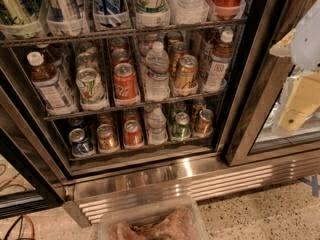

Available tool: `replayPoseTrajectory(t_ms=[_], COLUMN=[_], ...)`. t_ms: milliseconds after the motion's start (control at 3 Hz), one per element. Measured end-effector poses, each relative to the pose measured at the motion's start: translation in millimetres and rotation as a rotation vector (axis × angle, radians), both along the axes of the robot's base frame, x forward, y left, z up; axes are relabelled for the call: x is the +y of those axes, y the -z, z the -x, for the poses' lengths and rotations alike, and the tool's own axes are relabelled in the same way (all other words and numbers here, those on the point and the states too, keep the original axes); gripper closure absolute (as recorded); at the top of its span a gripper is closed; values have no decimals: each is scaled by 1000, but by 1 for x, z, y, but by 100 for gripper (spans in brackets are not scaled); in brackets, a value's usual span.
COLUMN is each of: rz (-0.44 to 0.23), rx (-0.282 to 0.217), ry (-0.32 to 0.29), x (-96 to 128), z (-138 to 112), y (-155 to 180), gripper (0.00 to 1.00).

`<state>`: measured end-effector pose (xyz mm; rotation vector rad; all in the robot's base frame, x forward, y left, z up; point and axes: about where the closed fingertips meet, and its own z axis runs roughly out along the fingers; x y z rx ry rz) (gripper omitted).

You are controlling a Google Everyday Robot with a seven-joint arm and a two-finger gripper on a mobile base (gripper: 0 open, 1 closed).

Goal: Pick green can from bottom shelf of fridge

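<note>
The fridge (235,74) stands with its middle bay uncovered. On the bottom shelf (142,153) the green can (181,126) stands upright at the front of its lane, second from the right, with another green can behind it. A water bottle (157,126) is to its left and a gold-brown can (203,122) to its right. My gripper (296,106), white and cream, hangs at the far right in front of the neighbouring glass door, well right of and above the green can, holding nothing that I can see.
Blue (80,142), gold (106,138) and red (132,134) cans fill the left lanes of the bottom shelf. The rack above holds tea bottles (47,84), a white leaf-marked can (91,86) and more cans. The ribbed steel base (200,184) runs below. A clear plastic tub (150,224) sits at the bottom edge.
</note>
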<state>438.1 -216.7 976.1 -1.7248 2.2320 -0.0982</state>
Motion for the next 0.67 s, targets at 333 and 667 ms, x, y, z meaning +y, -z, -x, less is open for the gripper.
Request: replayPoseTrajectory(t_ms=[333, 667], rz=[0, -31], rx=[0, 18], ry=[0, 33], x=[0, 8], z=[0, 4], y=[0, 26], gripper=[0, 0])
